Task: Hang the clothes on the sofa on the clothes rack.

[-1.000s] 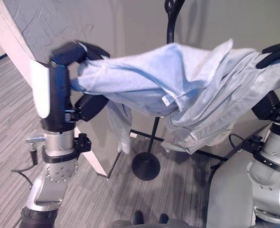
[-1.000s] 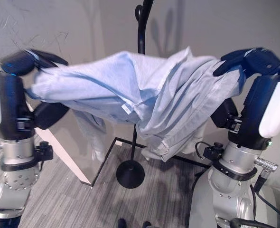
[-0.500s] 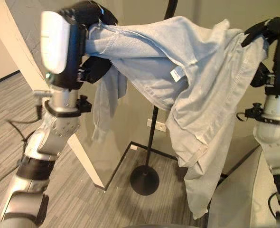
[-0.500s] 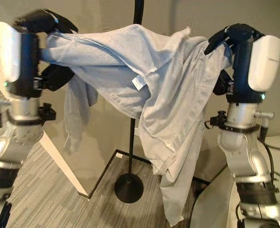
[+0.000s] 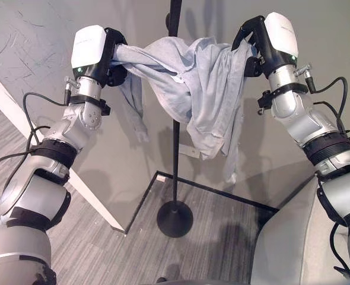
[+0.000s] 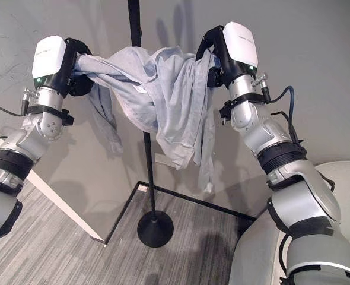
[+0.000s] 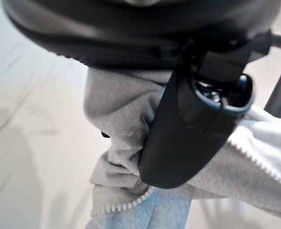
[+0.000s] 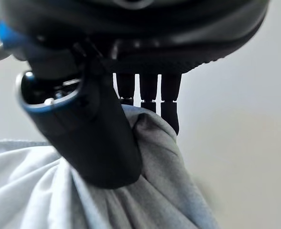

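Observation:
A pale grey-blue zip jacket (image 5: 193, 89) is stretched high between both hands, right in front of the black clothes rack pole (image 5: 174, 148). My left hand (image 5: 113, 56) is shut on one end of it, with the thumb (image 7: 193, 129) pressed over bunched cloth beside the zip (image 7: 126, 202). My right hand (image 5: 249, 35) is shut on the other end, and its thumb (image 8: 102, 143) pins a fold of the jacket (image 8: 150, 191). A sleeve (image 5: 136, 113) hangs down under the left hand and the hem (image 5: 229, 172) dangles below the right. Whether the cloth rests on a hook is hidden.
The rack's round black base (image 5: 175, 218) stands on grey plank flooring in a wall corner. A pale sofa edge (image 5: 293, 249) rises at the lower right. A white slanted board (image 5: 56, 160) leans at the left.
Both arms have reached forward, carrying the jacket away from me to the rack pole. The hands are closer together and the cloth bunches more. The view has barely shifted.

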{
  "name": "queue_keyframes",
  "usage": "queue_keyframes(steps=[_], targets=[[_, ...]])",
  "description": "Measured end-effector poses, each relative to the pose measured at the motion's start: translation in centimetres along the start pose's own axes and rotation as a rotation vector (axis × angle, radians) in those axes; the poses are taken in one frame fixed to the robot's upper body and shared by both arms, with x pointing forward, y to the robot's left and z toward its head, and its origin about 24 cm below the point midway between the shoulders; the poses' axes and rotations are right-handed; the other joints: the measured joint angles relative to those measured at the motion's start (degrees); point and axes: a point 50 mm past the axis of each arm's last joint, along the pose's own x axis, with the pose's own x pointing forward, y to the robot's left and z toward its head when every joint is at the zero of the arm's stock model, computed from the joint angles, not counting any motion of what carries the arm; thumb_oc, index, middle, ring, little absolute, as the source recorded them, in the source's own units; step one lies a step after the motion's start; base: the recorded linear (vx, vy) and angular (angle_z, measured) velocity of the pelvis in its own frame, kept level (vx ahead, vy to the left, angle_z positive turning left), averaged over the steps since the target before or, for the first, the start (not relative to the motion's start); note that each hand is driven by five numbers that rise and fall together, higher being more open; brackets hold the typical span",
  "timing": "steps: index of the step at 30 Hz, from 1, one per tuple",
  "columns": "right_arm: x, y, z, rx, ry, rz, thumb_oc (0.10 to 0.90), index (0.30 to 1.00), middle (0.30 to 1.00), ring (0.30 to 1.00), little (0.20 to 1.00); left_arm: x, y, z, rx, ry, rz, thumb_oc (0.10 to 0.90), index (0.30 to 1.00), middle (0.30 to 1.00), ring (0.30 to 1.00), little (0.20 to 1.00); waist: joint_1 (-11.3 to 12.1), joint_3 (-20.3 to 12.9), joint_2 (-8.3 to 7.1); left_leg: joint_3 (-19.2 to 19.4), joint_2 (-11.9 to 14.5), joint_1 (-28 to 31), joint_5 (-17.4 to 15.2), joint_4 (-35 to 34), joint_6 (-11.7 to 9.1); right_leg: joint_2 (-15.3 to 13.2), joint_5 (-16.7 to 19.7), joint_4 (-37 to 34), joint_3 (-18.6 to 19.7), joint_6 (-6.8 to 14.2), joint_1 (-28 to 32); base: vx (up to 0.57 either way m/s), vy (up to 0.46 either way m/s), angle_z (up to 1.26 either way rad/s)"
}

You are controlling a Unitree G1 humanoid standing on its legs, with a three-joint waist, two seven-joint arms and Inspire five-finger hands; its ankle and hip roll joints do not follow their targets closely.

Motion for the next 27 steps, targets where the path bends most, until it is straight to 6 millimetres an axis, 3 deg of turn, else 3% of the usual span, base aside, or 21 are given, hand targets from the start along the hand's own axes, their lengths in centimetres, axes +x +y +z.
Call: queue_keyframes(steps=[4,5,10,13,15,16,17,18,19,20,26,27], targets=[[-4.5,4.1,-1.0,0.136,0.053,0.090,0.400,0.300,0.300,0.300,0.300,-4.4,-3.8,-0.8,-0.119,0.071,-0.087,0.400,0.300,0.300,0.300,0.300,0.07,0.75,-0.18,-0.36,-0.09,0.15,-0.07,-0.14,-0.08,-0.03,-0.16,-0.02,-0.03,-0.21,0.18,0.01,-0.003,0.03],[-6.7,5.2,-1.4,0.203,0.083,0.109,0.400,0.300,0.300,0.300,0.300,-6.5,-5.2,-0.5,-0.212,0.103,-0.096,0.400,0.300,0.300,0.300,0.300,0.26,1.17,-0.32,-0.49,-0.12,0.15,-0.08,-0.17,-0.09,-0.06,-0.21,-0.05,-0.08,-0.29,0.23,0.01,-0.002,0.04],[-10.7,7.4,-1.8,0.303,0.143,0.138,0.400,0.300,0.300,0.300,0.300,-10.8,-8.0,1.3,-0.426,0.160,-0.138,0.400,0.300,0.300,0.300,0.300,0.31,2.66,-0.61,-1.07,-0.06,0.76,-0.20,-0.22,-0.18,-0.02,-0.38,-0.07,-0.46,-0.49,0.99,0.01,0.001,0.05],[-12.2,8.0,-2.1,0.377,0.207,0.103,0.400,0.300,0.300,0.300,0.300,-12.2,-8.4,1.9,-0.613,0.253,-0.080,0.400,0.300,0.300,0.300,0.300,0.31,2.75,-0.67,-1.08,-0.05,1.01,-0.27,-0.24,-0.26,-0.01,-0.52,-0.07,-0.41,-0.31,1.24,0.00,0.000,0.00],[-13.1,8.8,-1.8,0.426,0.230,0.103,0.400,0.300,0.300,0.300,0.300,-12.9,-8.7,2.6,-0.723,0.298,-0.064,0.489,0.434,0.434,0.434,0.434,0.22,2.68,-0.62,-1.08,-0.03,1.11,-0.24,-0.24,-0.22,0.00,-0.51,-0.08,-0.39,-0.25,1.34,-0.02,0.009,0.00],[-13.9,9.3,-1.5,0.487,0.259,0.077,0.444,0.366,0.366,0.366,0.366,-13.9,-8.8,3.0,-0.855,0.360,-0.019,0.525,0.488,0.488,0.488,0.488,0.16,2.70,-0.61,-1.02,-0.05,1.21,-0.23,-0.18,-0.19,0.01,-0.49,-0.06,-0.30,-0.32,1.40,0.00,0.000,0.00],[-14.6,9.7,-1.3,0.524,0.279,0.073,0.444,0.366,0.366,0.366,0.366,-14.6,-9.2,3.4,-0.920,0.392,-0.019,0.525,0.488,0.488,0.488,0.488,0.25,2.71,-0.58,-1.05,-0.05,1.19,-0.29,-0.23,-0.20,0.00,-0.43,-0.09,-0.32,-0.51,1.40,0.00,0.000,0.00],[-15.0,10.2,-1.0,0.546,0.285,0.089,0.574,0.561,0.561,0.561,0.561,-15.1,-9.5,3.5,-0.963,0.413,-0.035,0.656,0.684,0.684,0.684,0.684,0.25,2.75,-0.53,-1.05,-0.06,1.16,-0.31,-0.22,-0.19,0.00,-0.43,-0.08,-0.31,-0.57,1.37,0.00,0.000,0.00],[-15.2,10.5,-0.9,0.552,0.283,0.112,0.574,0.561,0.561,0.561,0.561,-15.5,-9.9,3.6,-0.982,0.428,-0.064,0.656,0.684,0.684,0.684,0.684,0.27,2.82,-0.44,-1.05,-0.05,1.11,-0.30,-0.19,-0.19,0.00,-0.42,-0.08,-0.32,-0.58,1.30,0.00,0.000,0.00],[-15.4,11.0,-0.5,0.576,0.286,0.125,0.800,0.900,0.900,0.900,0.900,-16.2,-10.2,3.4,-1.042,0.470,-0.080,0.800,0.900,0.900,0.900,0.900,0.27,2.84,-0.36,-1.05,-0.04,1.10,-0.29,-0.20,-0.19,0.00,-0.41,-0.08,-0.35,-0.59,1.29,0.00,0.000,0.00],[-17.4,12.1,-1.0,0.650,0.378,0.211,0.800,0.900,0.900,0.900,0.900,-19.4,-11.2,2.5,-1.274,0.670,-0.106,0.800,0.900,0.900,0.900,0.900,1.06,3.19,0.24,-1.08,-0.07,1.09,-0.29,-0.18,-0.19,-0.04,-0.41,-0.08,-0.40,-0.59,1.32,0.00,0.000,0.00],[-18.9,12.1,-2.0,0.634,0.419,0.265,0.800,0.900,0.900,0.900,0.900,-20.9,-11.1,1.7,-1.288,0.725,-0.119,0.800,0.900,0.900,0.900,0.900,1.82,3.56,0.70,-1.08,-0.09,1.10,-0.29,-0.18,-0.18,-0.06,-0.41,-0.08,-0.39,-0.59,1.32,0.00,0.000,0.00]])
